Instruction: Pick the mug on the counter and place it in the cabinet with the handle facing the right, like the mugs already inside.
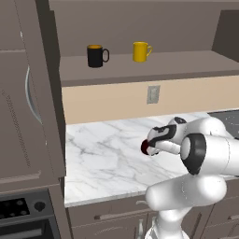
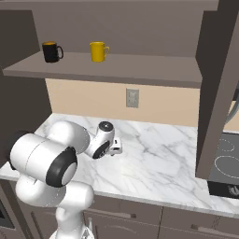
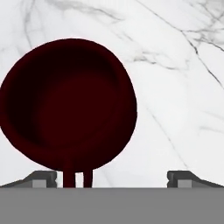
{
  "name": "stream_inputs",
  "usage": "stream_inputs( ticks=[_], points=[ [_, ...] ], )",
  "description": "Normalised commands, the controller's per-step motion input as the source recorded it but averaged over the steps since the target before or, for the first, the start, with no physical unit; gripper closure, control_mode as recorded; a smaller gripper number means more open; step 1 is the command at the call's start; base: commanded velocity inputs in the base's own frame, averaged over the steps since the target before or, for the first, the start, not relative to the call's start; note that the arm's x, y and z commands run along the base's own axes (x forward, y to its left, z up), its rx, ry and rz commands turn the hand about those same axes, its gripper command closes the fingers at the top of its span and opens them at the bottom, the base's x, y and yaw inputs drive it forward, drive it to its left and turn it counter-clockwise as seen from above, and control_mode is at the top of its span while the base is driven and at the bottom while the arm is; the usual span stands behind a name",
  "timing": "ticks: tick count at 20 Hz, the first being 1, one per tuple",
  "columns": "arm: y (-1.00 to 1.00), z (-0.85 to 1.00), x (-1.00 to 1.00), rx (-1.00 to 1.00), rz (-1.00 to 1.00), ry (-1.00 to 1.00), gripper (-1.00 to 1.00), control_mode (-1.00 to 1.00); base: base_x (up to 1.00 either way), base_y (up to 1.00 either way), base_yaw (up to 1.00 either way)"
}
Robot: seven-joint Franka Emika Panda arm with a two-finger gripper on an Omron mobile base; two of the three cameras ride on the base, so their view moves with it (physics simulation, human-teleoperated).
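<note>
The squat maroon mug (image 3: 65, 105) sits on the white marble counter (image 3: 179, 83), seen from above in the hand view, its open mouth toward the camera. Its small loop handle (image 3: 78, 177) points to the bottom edge, between the fingertips and nearer the left one. My gripper (image 3: 113, 177) hovers over it, open, the jaws wide apart and nothing held. From the left base view the mug (image 1: 145, 147) peeks out beside the hand (image 1: 161, 135) over the counter (image 1: 102, 154). On the cabinet shelf (image 1: 177, 67) stand the black mug (image 1: 96, 56) and the yellow mug (image 1: 140, 51), handles right.
A wall outlet (image 1: 153, 94) sits under the shelf. An open cabinet door (image 2: 217, 88) hangs at the right, above a stovetop (image 2: 226, 161). Another tall door panel (image 1: 28, 93) stands at the left over an oven (image 1: 23, 210). The shelf has bare room right of the yellow mug (image 2: 98, 51).
</note>
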Motion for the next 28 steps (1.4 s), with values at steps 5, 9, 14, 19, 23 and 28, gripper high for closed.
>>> stream_inputs(
  ticks=[5,9,14,19,23,28],
  points=[
    [0.3,0.0,0.0,0.0,0.09,0.0,-1.0,-1.0,0.0,0.0,0.0],
    [0.32,0.0,0.0,0.0,0.1,0.0,-1.0,-1.0,0.0,0.0,0.0],
    [0.2,0.0,0.01,0.0,0.08,0.0,1.0,-1.0,0.0,0.0,0.0],
    [0.05,-0.06,0.02,0.0,0.05,0.0,1.0,-1.0,0.0,0.0,0.0],
    [0.0,-0.02,0.0,0.0,0.0,0.0,1.0,-1.0,0.0,0.0,0.0],
    [0.0,0.0,0.0,0.0,0.0,-0.01,1.0,-1.0,0.0,0.0,0.0]
  ],
)
